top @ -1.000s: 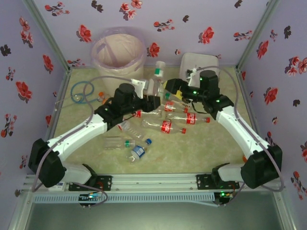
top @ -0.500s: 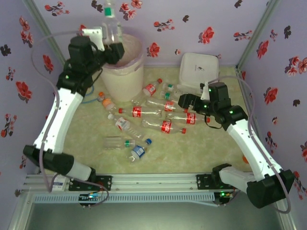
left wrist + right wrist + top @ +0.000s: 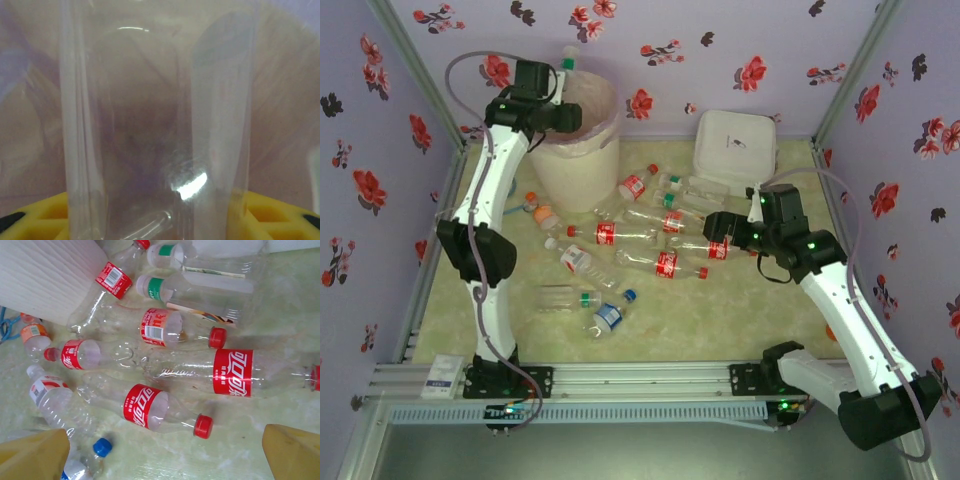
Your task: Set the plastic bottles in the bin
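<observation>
**Plastic bottles (image 3: 665,262): one over the bin, the heap left on the counter**

You are early in the job. Your left fingers (image 3: 47,210) are closed part-way around one clear bottle (image 3: 155,125), raised over the mouth of the bin (image 3: 603,100) at the far left corner of the counter (image 3: 720,310). It has not been let go.

Every other bottle in view lies on its side in a loose heap across the middle of the counter, from the foot of the bin toward the right edge. Your right fingers (image 3: 35,455) stand wide apart with nothing between them, above the red-labelled bottles.

The pink liner shows inside the bin, but the arm and the held bottle cover much of it, so you cannot tell whether any bottle lies within. A white lidded box (image 3: 735,145) sits near the far right corner, closed, its contents hidden.
</observation>
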### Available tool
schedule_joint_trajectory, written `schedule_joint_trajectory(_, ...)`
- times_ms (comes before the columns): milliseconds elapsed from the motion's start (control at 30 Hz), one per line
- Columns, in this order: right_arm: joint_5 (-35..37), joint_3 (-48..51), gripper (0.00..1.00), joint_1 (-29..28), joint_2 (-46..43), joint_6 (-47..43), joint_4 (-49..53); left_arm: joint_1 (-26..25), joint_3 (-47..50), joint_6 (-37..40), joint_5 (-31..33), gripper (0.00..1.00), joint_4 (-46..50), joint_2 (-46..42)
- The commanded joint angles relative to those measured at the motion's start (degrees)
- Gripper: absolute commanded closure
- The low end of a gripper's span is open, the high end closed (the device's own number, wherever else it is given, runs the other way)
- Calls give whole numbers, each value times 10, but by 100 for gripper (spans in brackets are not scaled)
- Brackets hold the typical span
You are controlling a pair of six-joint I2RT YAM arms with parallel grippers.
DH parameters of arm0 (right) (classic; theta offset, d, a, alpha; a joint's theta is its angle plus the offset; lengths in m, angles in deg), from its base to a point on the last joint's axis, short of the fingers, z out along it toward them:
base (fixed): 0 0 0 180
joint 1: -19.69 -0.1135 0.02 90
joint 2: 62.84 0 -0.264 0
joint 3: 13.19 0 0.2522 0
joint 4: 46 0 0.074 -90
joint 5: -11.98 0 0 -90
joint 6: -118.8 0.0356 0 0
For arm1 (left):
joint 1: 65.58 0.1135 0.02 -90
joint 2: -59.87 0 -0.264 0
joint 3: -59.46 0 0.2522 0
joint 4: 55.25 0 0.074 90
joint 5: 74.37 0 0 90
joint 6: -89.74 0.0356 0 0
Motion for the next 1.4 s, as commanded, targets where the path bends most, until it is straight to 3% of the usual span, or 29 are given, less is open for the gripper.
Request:
schedule_joint_trajectory(0, 34, 7, 1, -1, -6, -18, 15, 5, -21, 27, 17, 94, 41, 0)
schedule_joint_trajectory(233, 99, 23, 0, 2, -8, -9, 21, 5, -11, 27, 11, 47, 35, -3)
schedule_joint_trajectory(433, 120, 57, 1, 21, -20, 38, -10, 5, -11, 27, 3, 29, 32, -6)
schedule_joint_trajectory(667, 118, 127, 2, 56, -42, 158, -87, 5, -18, 27, -3, 19, 34, -13)
schedule_joint_trajectory(967, 121, 241, 14, 89, -37, 335, -235, 5, -24, 36, -25, 9, 30, -51)
schedule_joint_trajectory(1100, 111, 280, 12, 98, -9, 400, -314, 1, -18, 51, -30, 5, 35, -94)
schedule_joint_trajectory(1233, 94, 296, 7, 99, 38, 439, -374, -11, 22, 65, -28, 1, 32, -156)
schedule_joint_trajectory(1367, 101, 299, 5, 100, 82, 452, -422, -25, 157, 46, -34, 1, -35, -251)
